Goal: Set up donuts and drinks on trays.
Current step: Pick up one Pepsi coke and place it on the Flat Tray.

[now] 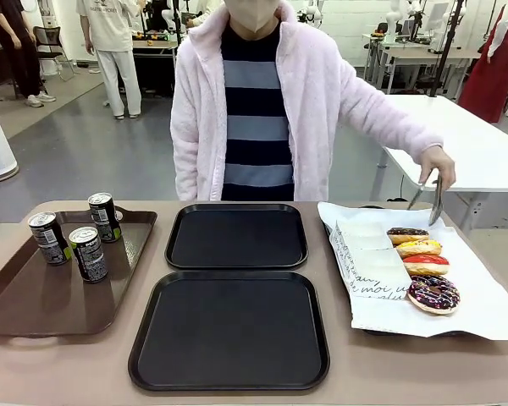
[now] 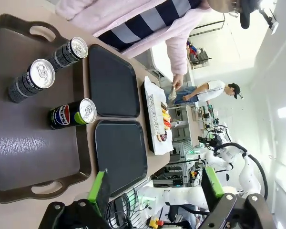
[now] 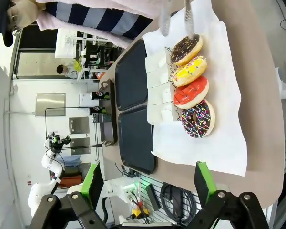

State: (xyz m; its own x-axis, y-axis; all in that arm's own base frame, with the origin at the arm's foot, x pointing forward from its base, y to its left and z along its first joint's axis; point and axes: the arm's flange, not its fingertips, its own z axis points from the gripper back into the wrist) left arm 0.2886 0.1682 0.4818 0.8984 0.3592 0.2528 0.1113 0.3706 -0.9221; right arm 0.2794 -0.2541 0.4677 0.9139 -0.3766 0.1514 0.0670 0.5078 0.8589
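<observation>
At the tabletop (image 1: 59,368) right edge, eyeing soft, sticky donuts (image 1: 425,264), likely needing gentle side pinching; hovering, left gripper (image 2: 155,191) and right gripper (image 3: 148,183) jaws spread.

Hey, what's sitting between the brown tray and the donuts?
Two empty black trays, the far tray and the near tray, then paper sleeves; the front view shows it.
</observation>
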